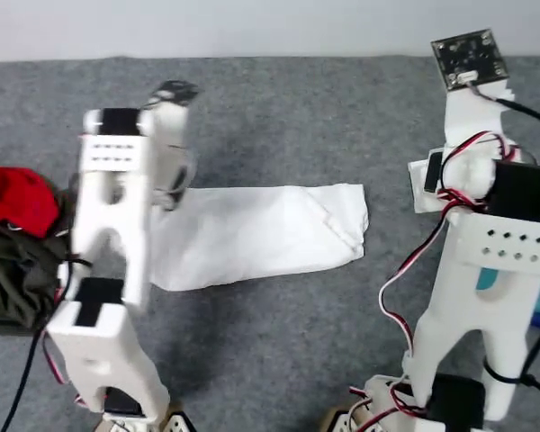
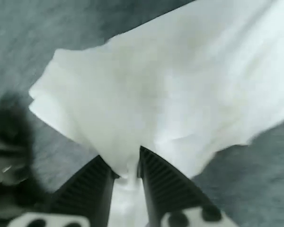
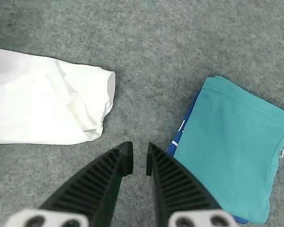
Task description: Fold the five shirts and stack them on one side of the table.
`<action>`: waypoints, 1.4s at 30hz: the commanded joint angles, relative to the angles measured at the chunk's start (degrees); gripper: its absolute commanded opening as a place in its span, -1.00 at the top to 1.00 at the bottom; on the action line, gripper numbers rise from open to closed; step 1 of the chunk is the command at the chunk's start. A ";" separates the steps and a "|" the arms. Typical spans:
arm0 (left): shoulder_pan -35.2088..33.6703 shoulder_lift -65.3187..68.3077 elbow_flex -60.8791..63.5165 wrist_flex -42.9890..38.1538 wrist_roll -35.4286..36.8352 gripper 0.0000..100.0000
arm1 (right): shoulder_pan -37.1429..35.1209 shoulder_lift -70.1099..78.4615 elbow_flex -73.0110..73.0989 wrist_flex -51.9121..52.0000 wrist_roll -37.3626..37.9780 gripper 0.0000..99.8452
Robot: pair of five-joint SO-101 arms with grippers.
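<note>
The left end effector [image 2: 127, 166] is clenched on an edge of the one white shirt [image 1: 261, 229], spread at the table's [image 1: 279, 117] centre; the right end effector [image 3: 139, 158] hangs released, fingers a slit apart, empty. The high view adds one red shirt [image 1: 13, 198] atop one olive shirt [image 1: 13, 279] heaped at 9 o'clock, while the right wrist view shows one teal shirt [image 3: 232, 142] folded on one blue shirt [image 3: 176, 141] at 3 o'clock.

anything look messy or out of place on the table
Yes. A red shirt and an olive shirt lie crumpled in a heap at the table's left edge, unfolded. The white shirt, pinched in the left gripper, is rumpled at its far end. The teal shirt lies neatly folded on a blue shirt.
</note>
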 commanded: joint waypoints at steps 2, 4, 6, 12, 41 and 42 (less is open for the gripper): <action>9.32 -4.84 -1.98 0.70 4.92 0.99 | 4.26 -2.51 -2.99 2.24 0.79 0.87; 12.04 -4.84 -2.07 -0.53 7.21 0.99 | 7.08 -2.59 -2.99 2.24 0.79 0.87; 14.24 -4.22 -3.56 -1.58 8.53 0.99 | 9.54 -2.59 -2.99 2.24 0.79 0.87; 20.84 -4.13 -10.86 -5.89 10.11 0.99 | 14.20 -2.59 -3.08 2.24 0.79 0.87; 29.45 24.53 -39.08 -13.27 17.67 0.61 | 14.02 -2.51 -2.90 2.24 0.79 0.87; 29.45 25.23 -41.36 -12.04 18.55 0.59 | 14.02 -2.51 -2.90 2.24 0.79 0.87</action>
